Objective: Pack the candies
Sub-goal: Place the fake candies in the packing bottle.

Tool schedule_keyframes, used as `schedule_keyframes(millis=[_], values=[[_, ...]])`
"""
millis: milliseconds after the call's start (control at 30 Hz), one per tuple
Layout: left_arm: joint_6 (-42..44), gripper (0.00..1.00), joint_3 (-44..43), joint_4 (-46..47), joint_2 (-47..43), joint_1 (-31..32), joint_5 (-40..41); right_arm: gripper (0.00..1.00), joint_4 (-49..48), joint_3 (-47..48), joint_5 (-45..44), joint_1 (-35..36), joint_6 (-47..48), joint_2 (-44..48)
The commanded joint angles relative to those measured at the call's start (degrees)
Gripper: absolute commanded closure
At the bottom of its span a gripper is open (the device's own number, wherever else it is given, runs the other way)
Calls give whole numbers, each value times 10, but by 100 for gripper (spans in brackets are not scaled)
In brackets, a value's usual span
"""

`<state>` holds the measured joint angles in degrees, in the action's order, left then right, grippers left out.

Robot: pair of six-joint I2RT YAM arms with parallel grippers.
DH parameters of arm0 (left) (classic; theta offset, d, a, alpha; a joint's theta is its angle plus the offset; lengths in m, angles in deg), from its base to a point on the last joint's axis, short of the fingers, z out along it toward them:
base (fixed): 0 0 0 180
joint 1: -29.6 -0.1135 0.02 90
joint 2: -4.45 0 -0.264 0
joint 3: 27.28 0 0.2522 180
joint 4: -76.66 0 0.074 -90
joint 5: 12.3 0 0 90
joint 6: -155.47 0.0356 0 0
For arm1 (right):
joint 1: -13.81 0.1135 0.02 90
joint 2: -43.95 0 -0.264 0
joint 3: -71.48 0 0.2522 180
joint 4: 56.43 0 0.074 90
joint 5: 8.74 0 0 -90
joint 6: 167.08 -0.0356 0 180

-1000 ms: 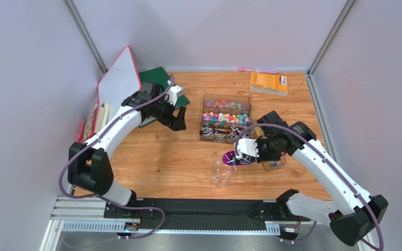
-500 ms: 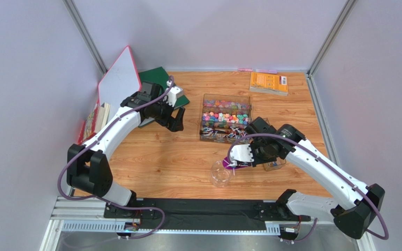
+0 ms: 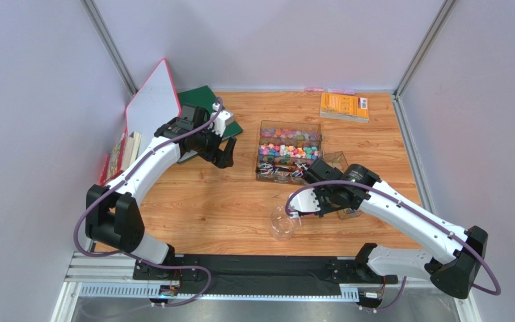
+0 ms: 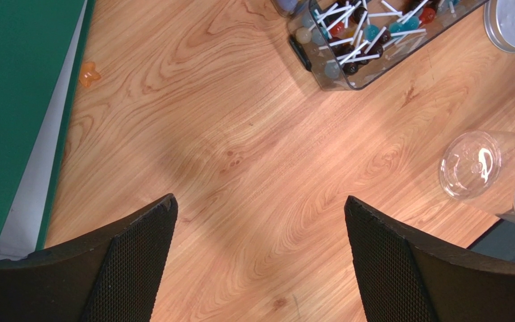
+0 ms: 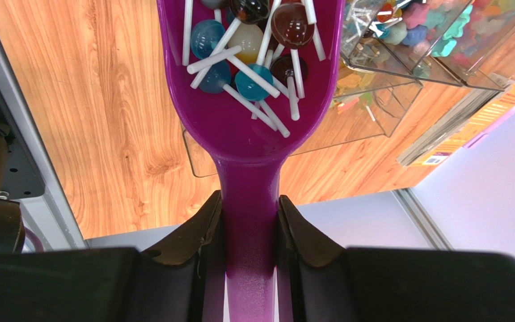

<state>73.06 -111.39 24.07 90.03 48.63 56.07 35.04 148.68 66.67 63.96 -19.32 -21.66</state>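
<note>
Right wrist: right pincer (image 5: 250, 208) clamps purple scoop (image 5: 240, 131) of glossy, seemingly unwrapped stick candies (image 5: 253, 47); left pincer (image 4: 259, 204) gapes empty.

glossy plastic scoop (image 5: 240, 137); glossy candies (image 5: 251, 83); clear plastic cup (image 4: 474, 173); matt wood-grain table (image 4: 240, 168).

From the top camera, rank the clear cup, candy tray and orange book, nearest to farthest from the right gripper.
1. Clear cup, just near-left of the right gripper, which holds the purple scoop.
2. Candy tray, mid-table, beyond it.
3. Orange book, far back edge.
</note>
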Motion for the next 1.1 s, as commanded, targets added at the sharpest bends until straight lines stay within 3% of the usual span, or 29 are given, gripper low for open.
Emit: schedule_keyframes(millis=[0, 1067], values=[[-1, 2, -19, 6, -17, 1, 19, 100, 94, 1, -47, 21, -27, 5], [-11, 1, -20, 20, -38, 1, 34, 100, 165, 28, -143, 109, -75, -24]])
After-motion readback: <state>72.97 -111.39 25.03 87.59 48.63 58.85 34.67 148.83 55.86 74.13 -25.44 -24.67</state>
